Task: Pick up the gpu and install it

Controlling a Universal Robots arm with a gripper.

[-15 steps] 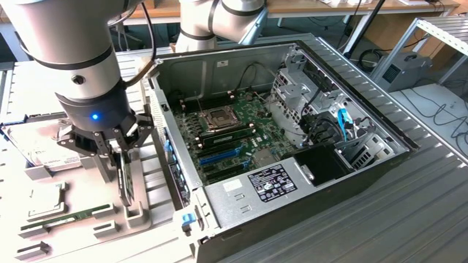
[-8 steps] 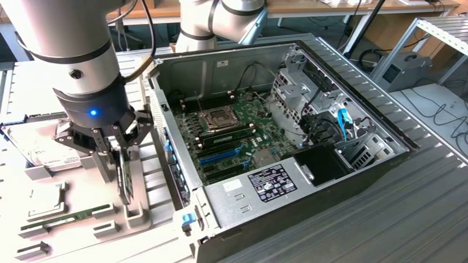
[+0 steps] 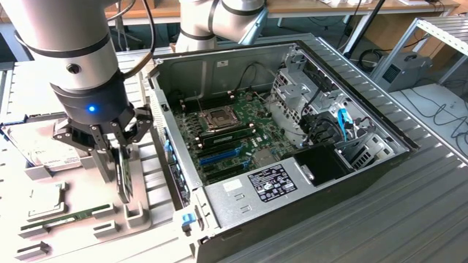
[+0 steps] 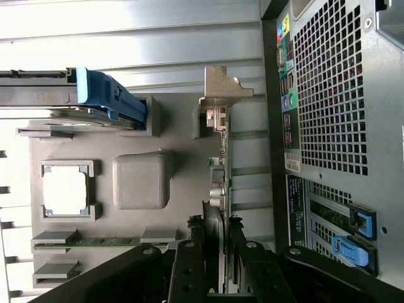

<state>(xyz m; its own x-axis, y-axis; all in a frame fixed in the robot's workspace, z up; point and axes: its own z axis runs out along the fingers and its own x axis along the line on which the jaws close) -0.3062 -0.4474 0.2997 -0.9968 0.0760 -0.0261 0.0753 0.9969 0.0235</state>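
Note:
The gpu (image 3: pixel 126 185) hangs on its edge from my gripper above the grey parts holder (image 3: pixel 146 215), at the exterior view's left beside the open computer case (image 3: pixel 292 181). In the wrist view the gpu (image 4: pixel 219 158) appears edge-on, with its silvery end bracket (image 4: pixel 222 85) at the far end. My gripper (image 3: pixel 121 174) comes straight down over the card. One finger (image 4: pixel 191 255) presses each side of it, so the gripper (image 4: pixel 218 237) is shut on the gpu. The card has left its slot.
On the holder lie a hard drive with a blue frame (image 4: pixel 95 95), a square processor (image 3: pixel 45 200) and a green memory stick (image 3: pixel 69 216). The case lies open with its motherboard (image 3: pixel 234 126) and blue card slots (image 3: pixel 219 156) exposed. Its perforated rear panel (image 4: pixel 328 88) stands close beside the gpu.

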